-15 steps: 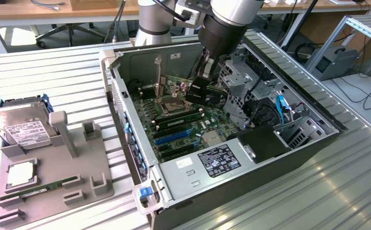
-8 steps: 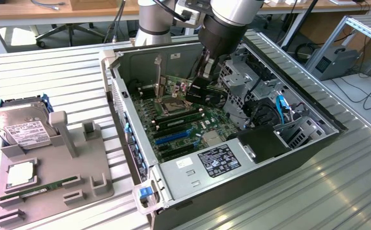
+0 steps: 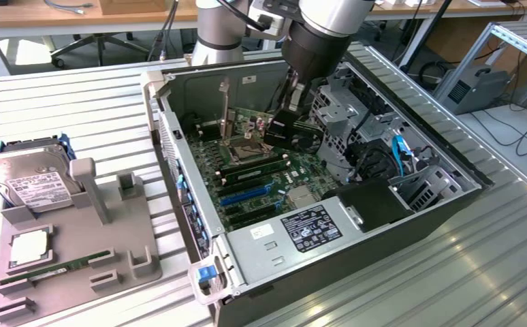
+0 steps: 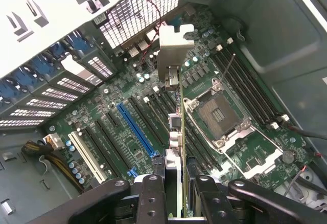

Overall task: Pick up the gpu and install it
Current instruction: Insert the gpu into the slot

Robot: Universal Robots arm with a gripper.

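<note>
Gripper (image 4: 176, 196) jaws part-closed, pinching the gpu (image 4: 176, 116) edge-on, upright above the motherboard (image 4: 97, 132) between blue PCIe slot (image 4: 137, 131) and CPU socket (image 4: 217, 114); I'd keep it plumb, edge parallel to slot.

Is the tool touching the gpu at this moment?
Touching. In the wrist view the gpu stands edge-on, clamped on both faces between the two fingers of the tool.

Wooden desks (image 3: 27, 15), office chair (image 3: 98, 45)
</note>
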